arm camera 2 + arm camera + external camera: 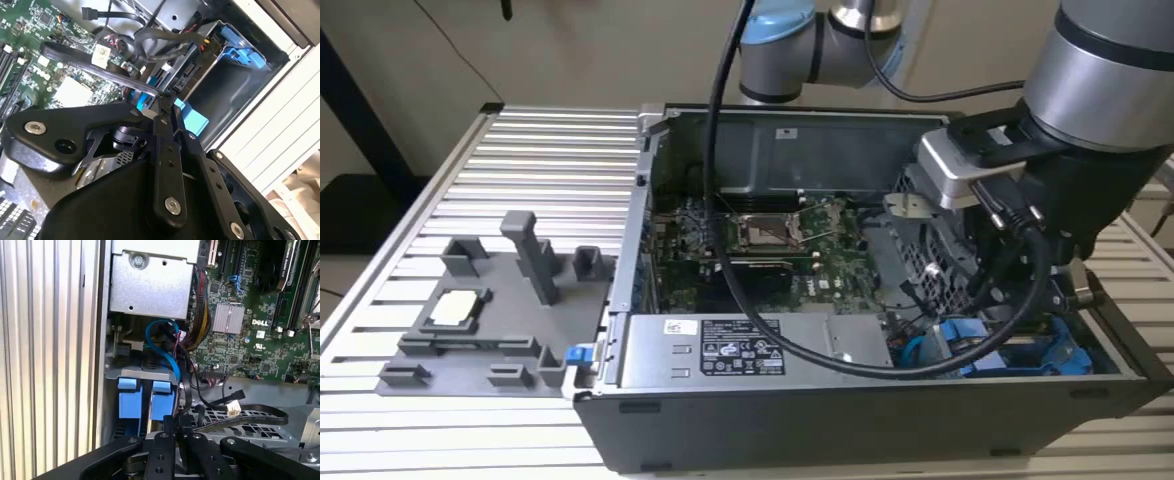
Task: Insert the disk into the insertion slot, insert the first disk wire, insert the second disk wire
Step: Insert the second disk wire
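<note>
Reaching down into the open computer case (854,425), the arm (1101,90) hangs over its blue-framed corner in the exterior view. In the second wrist view the claw (167,102) is clenched on a flat black wire (65,54). In the first wrist view the disk (162,405) sits in its slot (142,374), just beside the claw.
</note>
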{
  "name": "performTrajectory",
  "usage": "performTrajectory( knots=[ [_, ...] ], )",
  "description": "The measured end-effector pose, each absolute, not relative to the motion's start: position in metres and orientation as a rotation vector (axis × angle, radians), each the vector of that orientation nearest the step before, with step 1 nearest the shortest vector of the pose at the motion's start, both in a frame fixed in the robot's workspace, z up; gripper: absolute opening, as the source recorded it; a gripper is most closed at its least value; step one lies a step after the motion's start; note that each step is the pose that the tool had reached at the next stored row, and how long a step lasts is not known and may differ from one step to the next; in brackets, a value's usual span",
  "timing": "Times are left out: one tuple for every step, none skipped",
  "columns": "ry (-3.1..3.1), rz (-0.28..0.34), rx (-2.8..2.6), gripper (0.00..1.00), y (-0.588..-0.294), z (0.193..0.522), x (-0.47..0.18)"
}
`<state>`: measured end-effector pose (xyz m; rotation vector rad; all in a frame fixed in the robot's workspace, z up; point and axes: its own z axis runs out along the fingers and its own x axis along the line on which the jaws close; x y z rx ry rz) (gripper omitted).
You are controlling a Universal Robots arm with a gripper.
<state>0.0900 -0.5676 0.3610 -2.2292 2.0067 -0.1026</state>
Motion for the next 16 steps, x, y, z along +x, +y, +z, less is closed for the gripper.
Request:
performTrajectory(
  knots=[
    [2.008, -0.099, -2.231, 0.16, -0.569, 0.361, 0.092],
    [2.010, -0.096, -2.232, 0.16, -0.570, 0.361, 0.094],
    [2.011, -0.093, -2.233, 0.16, -0.571, 0.361, 0.095],
    [2.012, -0.090, -2.235, 0.16, -0.572, 0.361, 0.097],
    [2.014, -0.088, -2.236, 0.16, -0.574, 0.361, 0.099],
    [2.015, -0.085, -2.237, 0.16, -0.575, 0.361, 0.100],
    [2.017, -0.082, -2.238, 0.16, -0.577, 0.361, 0.102],
    [2.018, -0.080, -2.239, 0.16, -0.578, 0.361, 0.103],
    [2.019, -0.077, -2.240, 0.16, -0.579, 0.361, 0.104],
    [2.020, -0.076, -2.240, 0.16, -0.580, 0.361, 0.105],
    [2.022, -0.075, -2.240, 0.16, -0.582, 0.361, 0.106],
    [2.024, -0.075, -2.238, 0.16, -0.583, 0.361, 0.107],
    [2.026, -0.075, -2.236, 0.16, -0.584, 0.361, 0.107],
    [2.030, -0.075, -2.233, 0.16, -0.584, 0.360, 0.108],
    [2.034, -0.075, -2.230, 0.16, -0.584, 0.360, 0.109],
    [2.037, -0.076, -2.227, 0.16, -0.584, 0.360, 0.109]
  ],
)
